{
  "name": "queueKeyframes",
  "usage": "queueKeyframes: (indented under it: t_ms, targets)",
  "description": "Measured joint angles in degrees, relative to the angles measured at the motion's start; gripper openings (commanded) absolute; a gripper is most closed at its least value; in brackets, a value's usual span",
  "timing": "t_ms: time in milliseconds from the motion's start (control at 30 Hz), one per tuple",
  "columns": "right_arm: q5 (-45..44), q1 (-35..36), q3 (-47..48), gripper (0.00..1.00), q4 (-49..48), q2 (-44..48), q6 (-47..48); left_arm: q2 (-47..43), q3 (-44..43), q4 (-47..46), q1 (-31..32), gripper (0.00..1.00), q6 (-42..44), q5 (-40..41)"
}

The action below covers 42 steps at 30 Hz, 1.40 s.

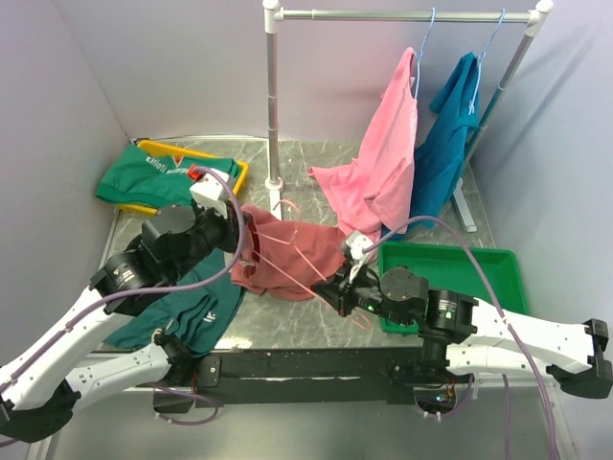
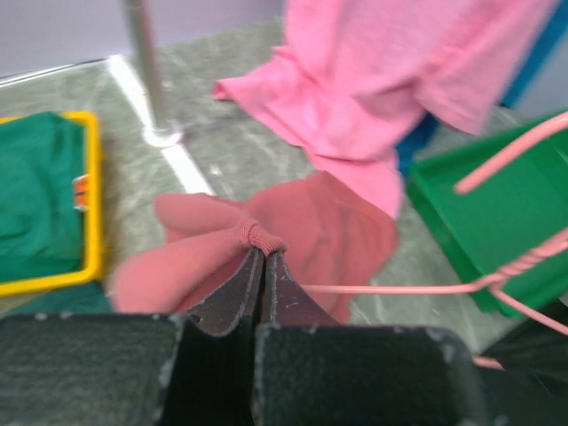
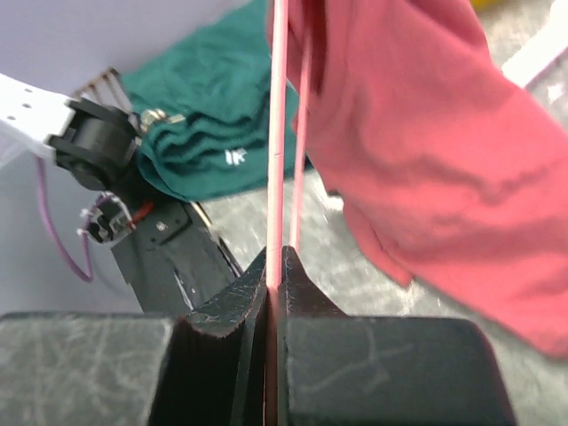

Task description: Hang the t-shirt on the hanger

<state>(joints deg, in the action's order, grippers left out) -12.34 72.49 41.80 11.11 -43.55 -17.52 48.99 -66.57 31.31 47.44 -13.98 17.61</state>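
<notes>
Black fingers of the left gripper (image 2: 264, 257) fill the foreground of the left wrist view, clenched on a bunched, ribbed edge of the dusty brick-red cloth t-shirt (image 2: 342, 222). Equally near its own lens, the right gripper (image 3: 277, 264) is clamped tight on a strand of the thin salmon-pink wire hanger (image 3: 278, 133), which runs straight up from the pads. The red cloth (image 3: 426, 160) hangs just beside that wire.

From above, the t-shirt (image 1: 297, 254) sits crumpled in the middle of the grey marbled table (image 1: 316, 163), between the left gripper (image 1: 241, 240) and the right gripper (image 1: 337, 285). The hanger (image 1: 305, 264) slants across it, with its wires showing on top of the cloth. Whether any part passes inside the shirt cannot be told.

A dark teal shirt (image 1: 192, 311) lies on the table under the left arm. Further back on the left, a yellow tray (image 1: 239, 172) holds a folded green shirt (image 1: 163, 177). A green plastic tray (image 1: 508, 278) sits at the right, behind the right arm. At the back stands a white pipe rack (image 1: 402, 14). A light pink shirt (image 1: 383, 163) and a teal-blue shirt (image 1: 445, 144) hang from it on light blue wire hangers (image 1: 428, 34), and the pink one's lower end trails onto the table near the red shirt.
</notes>
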Motion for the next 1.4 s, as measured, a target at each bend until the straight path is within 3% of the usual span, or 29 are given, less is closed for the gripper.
queueKeyframes:
  t_ms: [233, 433, 500, 633, 733, 1100, 1400]
  targets:
    - [3.23, -1.31, 1.86, 0.00, -9.33, -8.83, 4.46, -1.49, 0.42, -0.55, -0.02, 0.01, 1.07, -13.03]
    - [7.89, -7.50, 1.01, 0.00, -19.50, -14.78, 4.96, -3.56, 0.48, -0.63, -0.02, 0.02, 0.68, -17.11]
    - [9.92, -8.48, 1.01, 0.00, -24.74, -16.74, 4.81, -4.70, 0.90, -1.09, -0.02, 0.14, 0.28, -16.87]
    - [12.81, -8.50, -0.24, 0.00, -34.86, -21.07, 3.45, -7.17, 4.00, -2.03, 0.00, 0.49, -2.75, -12.87]
    - [14.12, -8.52, -2.67, 0.00, -41.07, -24.81, 1.77, -9.49, 7.85, -2.25, 0.00, 0.65, -4.66, -10.16]
    - [15.80, -8.52, -3.91, 0.00, -48.68, -30.60, -0.85, -13.86, 7.45, -0.50, 0.00, 0.69, -2.51, -8.13]
    - [16.61, -8.52, -3.89, 0.00, -49.31, -31.06, -1.11, -6.71, 5.05, -3.19, 0.00, 0.66, 2.43, -5.20]
